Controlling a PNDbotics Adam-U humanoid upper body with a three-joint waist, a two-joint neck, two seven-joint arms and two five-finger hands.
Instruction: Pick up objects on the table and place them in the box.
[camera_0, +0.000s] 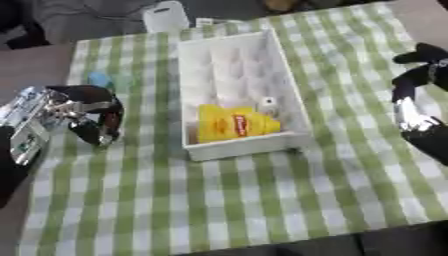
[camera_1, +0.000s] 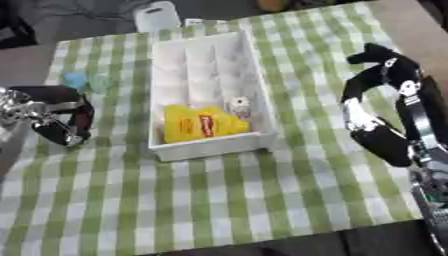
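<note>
A white box (camera_0: 284, 75) stands in the middle of the checked cloth. Its near end holds a yellow bottle (camera_0: 229, 123) with a red label and a small white object (camera_0: 268, 103). One small blue thing and one pale green thing (camera_0: 101, 79) lie on the cloth left of the box, just behind my left hand. My left hand (camera_0: 87, 107) hovers left of the box's near end, fingers bent loosely downward with nothing between them and the thumb. My right hand (camera_1: 378, 75) hangs right of the box, fingers arched and apart from the thumb, holding nothing.
The green and white checked cloth (camera_0: 219, 200) covers the table to its near edge. A white rounded container (camera_0: 164, 16) stands beyond the box at the far edge. Bare tabletop (camera_0: 35, 62) shows at the far left.
</note>
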